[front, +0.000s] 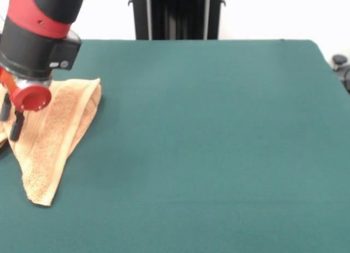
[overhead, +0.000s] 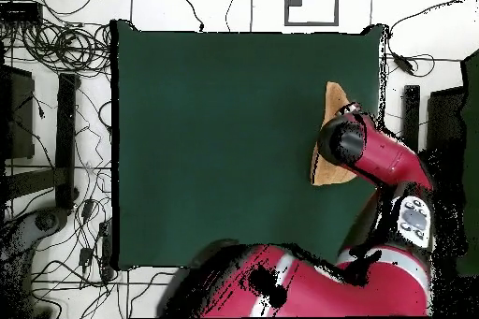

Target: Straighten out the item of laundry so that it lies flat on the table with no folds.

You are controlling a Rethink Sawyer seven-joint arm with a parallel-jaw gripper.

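The orange-tan towel (front: 54,133) lies folded over itself in a long triangular shape at the left side of the dark green table (front: 208,127). Its narrow tip points to the near edge and a thick fold runs along its right side. My gripper (front: 11,119) hangs over the towel's left part, at the picture's left edge, a little above the cloth. In the overhead view the towel (overhead: 330,173) is near the table's (overhead: 224,137) right edge, and the red arm's wrist (overhead: 346,139) covers its middle and hides the gripper.
The black pedestal (front: 176,15) stands behind the table's far edge. Cables (overhead: 56,44) lie on the floor left of the table in the overhead view. The towel sits close to the table's side edge.
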